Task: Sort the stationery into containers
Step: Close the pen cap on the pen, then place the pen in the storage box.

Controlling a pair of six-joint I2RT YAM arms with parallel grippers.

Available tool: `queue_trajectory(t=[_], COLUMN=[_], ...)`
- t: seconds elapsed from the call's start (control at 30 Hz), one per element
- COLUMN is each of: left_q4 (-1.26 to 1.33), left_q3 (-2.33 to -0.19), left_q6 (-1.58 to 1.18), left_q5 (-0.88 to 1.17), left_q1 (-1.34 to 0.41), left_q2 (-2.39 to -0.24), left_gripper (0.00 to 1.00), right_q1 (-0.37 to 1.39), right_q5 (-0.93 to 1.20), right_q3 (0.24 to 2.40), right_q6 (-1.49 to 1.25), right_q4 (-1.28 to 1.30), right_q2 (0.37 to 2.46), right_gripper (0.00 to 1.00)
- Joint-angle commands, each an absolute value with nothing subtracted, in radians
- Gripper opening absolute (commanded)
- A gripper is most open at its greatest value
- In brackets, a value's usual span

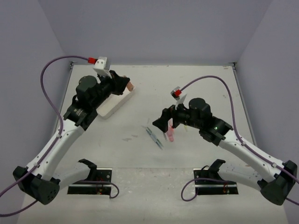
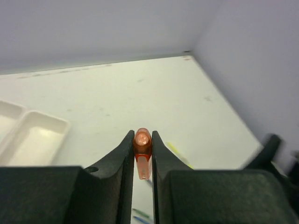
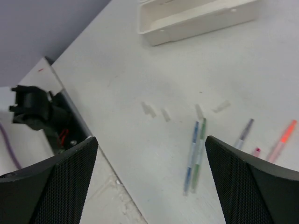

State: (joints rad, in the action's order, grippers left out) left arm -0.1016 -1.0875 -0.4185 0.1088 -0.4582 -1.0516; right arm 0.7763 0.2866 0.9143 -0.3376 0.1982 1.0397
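The left hand (image 2: 142, 136) clamps the orange marker (image 2: 142, 156) between its two fingers (image 2: 122, 158).

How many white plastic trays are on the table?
2. One long shallow white plastic tray and a second white tray lie side by side, far left on the table; the left arm partly covers them.

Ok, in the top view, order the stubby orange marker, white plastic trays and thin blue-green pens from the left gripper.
1. Stubby orange marker: between the fingers of the left gripper.
2. White plastic trays: beside it, lower left.
3. Thin blue-green pens: mid-table, rightward.
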Motion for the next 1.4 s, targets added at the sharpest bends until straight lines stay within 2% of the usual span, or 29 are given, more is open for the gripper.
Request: queue_trajectory(t=[0.0,0.07,0.23,0.43,0.57,0.6,0.7,0.73,0.83,0.87,1.03,1.13,1.23,1.37], left_q4=[-0.308,-0.289,-0.283,-0.148,-0.157,-0.16,-0.17,-0.178,-0.24,-0.256,-0.349,-0.387,-0.431,-0.431], left_q3=[-1.248,-1.315,-1.56,-1.537,-1.561,-1.563,-1.565,-1.562,-1.58,-1.582,-1.612,-1.59,-1.511,-1.349], left_q6=[-0.081,0.04,0.296,0.355,0.337,0.332,0.313,0.303,0.254,0.227,0.099,-0.061,-0.273,-0.367], left_q5=[-0.356,-0.488,-0.524,-0.496,-0.481,-0.476,-0.499,-0.496,-0.499,-0.503,-0.46,-0.397,-0.271,-0.089], left_q1=[-0.432,-0.393,-0.288,-0.231,-0.199,-0.198,-0.198,-0.197,-0.198,-0.198,-0.213,-0.221,-0.221,-0.221], left_q2=[-1.273,-1.385,-1.766,-1.916,-2.003,-2.019,-2.054,-2.055,-2.046,-2.027,-1.877,-1.707,-1.477,-1.24], left_gripper=[0.0,0.0,0.0,0.0,0.0,0.03,0.31,0.36,0.62,0.68,0.8,1.0,1.0,1.0], right_q1=[0.751,0.75,0.749,0.747,0.747,0.747,0.747,0.747,0.744,0.739,0.728,0.712,0.692,0.693], right_q5=[-0.003,-0.035,-0.052,-0.005,0.027,0.024,0.004,0.003,-0.054,-0.078,-0.099,-0.135,-0.127,-0.128], right_q3=[0.862,0.849,0.8,0.752,0.743,0.74,0.735,0.738,0.748,0.759,0.798,0.817,0.835,0.841], right_q6=[-0.302,-0.289,-0.278,-0.303,-0.31,-0.31,-0.314,-0.318,-0.335,-0.347,-0.384,-0.407,-0.443,-0.463], right_q4=[0.292,0.315,0.33,0.331,0.333,0.335,0.343,0.348,0.373,0.38,0.398,0.397,0.399,0.398], right_q2=[0.855,0.813,0.754,0.709,0.684,0.676,0.666,0.677,0.737,0.777,0.932,1.035,1.136,1.187], right_gripper=[0.99,0.99,0.99,0.99,0.99,0.99,0.99,0.99,0.99,0.99,0.99,0.98,0.96,0.95])
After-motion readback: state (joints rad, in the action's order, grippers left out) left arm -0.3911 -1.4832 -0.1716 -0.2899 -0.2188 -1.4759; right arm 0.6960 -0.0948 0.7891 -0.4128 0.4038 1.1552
